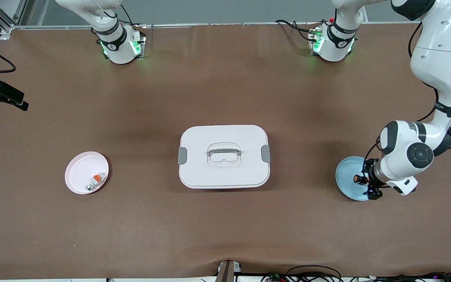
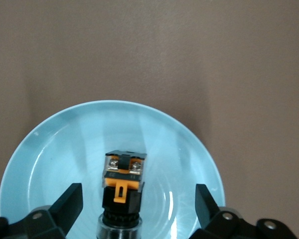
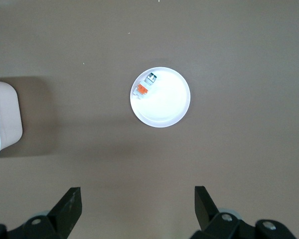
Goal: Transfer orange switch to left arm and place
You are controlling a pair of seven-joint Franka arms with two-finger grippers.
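Orange switch (image 1: 356,179) sits on the blue plate (image 1: 347,172) at the left arm's end of the counter (image 1: 225,235), roughly 3 o'clock from the box (image 1: 224,156) in the front view. Left pincer (image 1: 370,184) is low over that plate w/ fingers (image 2: 70,201) spread wide on either side of the switch — nothing gripped, clear gaps both sides in the left wrist view, so the part looks set down & let go. Judging by that, the drop-off step is about finished; what's left is to clear out cleanly. To do it well: lift straight up first, no sideways drift, since a fingertip clipping the switch could roll it off the plate; only swing away once the tips are above it. Keep the retreat on this end of the counter, well apart from the box, which stands mid-counter between the two plates. Right pincer (image 3: 137,209) hangs high up, jaws fully apart & empty, looking down on the pink plate (image 1: 77,175) toward the right arm's end, about 9 o'clock from the box; that arm waits. Pink plate carries a small white-grey piece w/ an orange tab (image 1: 95,181) near its rim — not the switch, leave it alone.
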